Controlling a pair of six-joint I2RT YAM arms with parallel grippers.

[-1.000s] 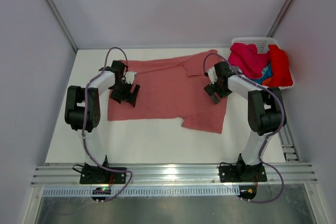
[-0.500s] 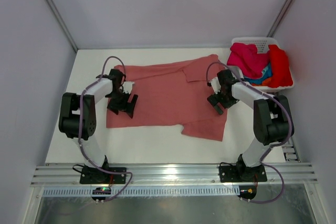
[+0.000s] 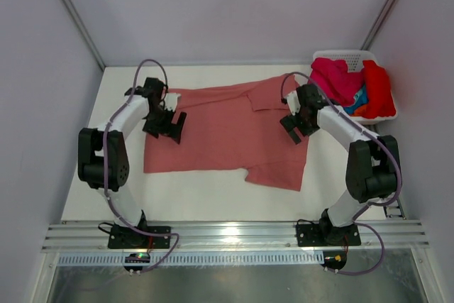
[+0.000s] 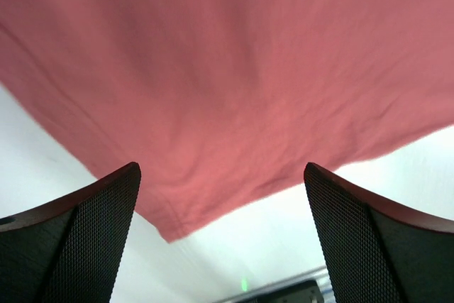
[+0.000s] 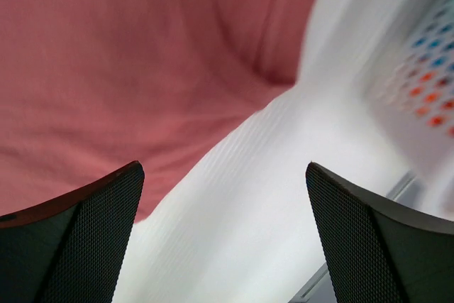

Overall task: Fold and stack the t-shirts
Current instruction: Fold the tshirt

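Observation:
A salmon pink t-shirt (image 3: 227, 129) lies spread flat on the white table, one sleeve folded in at its upper right and a flap jutting out at its lower right. My left gripper (image 3: 168, 128) hovers over the shirt's left edge, open and empty; its wrist view shows the shirt (image 4: 234, 83) and its lower corner between the jaws. My right gripper (image 3: 294, 129) hovers over the shirt's right edge, open and empty; its wrist view shows the shirt's edge (image 5: 128, 76) and bare table. Magenta (image 3: 335, 79), red (image 3: 379, 90), blue and orange shirts sit piled in the basket.
The white plastic basket (image 3: 349, 56) stands at the back right corner, close behind my right arm. Grey walls close in the table on three sides. A metal rail (image 3: 234, 235) runs along the near edge.
Both grippers have risen a little from half a second ago. The shirt lies lower and flatter than one second ago.

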